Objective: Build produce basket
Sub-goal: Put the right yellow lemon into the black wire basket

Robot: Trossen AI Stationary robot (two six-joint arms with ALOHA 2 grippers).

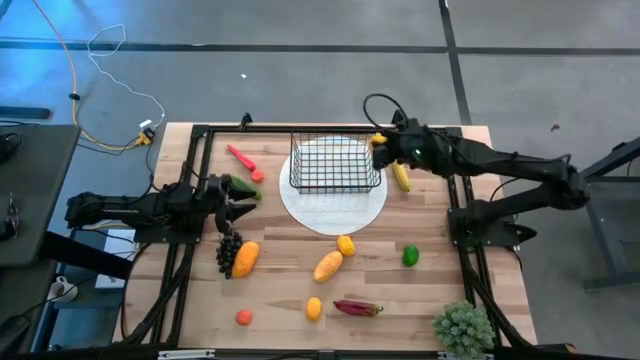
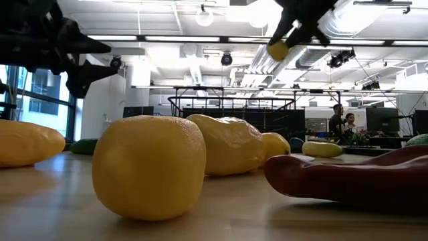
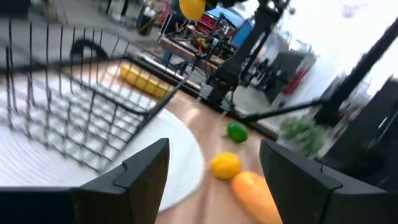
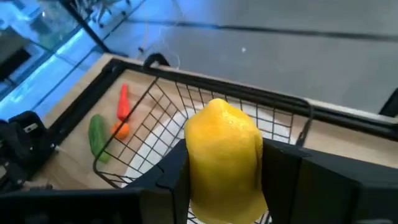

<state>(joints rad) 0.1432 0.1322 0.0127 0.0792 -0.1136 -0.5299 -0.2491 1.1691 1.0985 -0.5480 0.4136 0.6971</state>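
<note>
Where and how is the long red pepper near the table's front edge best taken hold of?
Grip the red pepper across its middle, coming from straight above. It lies flat on the table, long and narrow, with both long sides free.

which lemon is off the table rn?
The lemon clamped in the right hand, held above the basket's rim. The other lemons, like the one beside the white plate, lie on the table.
</note>
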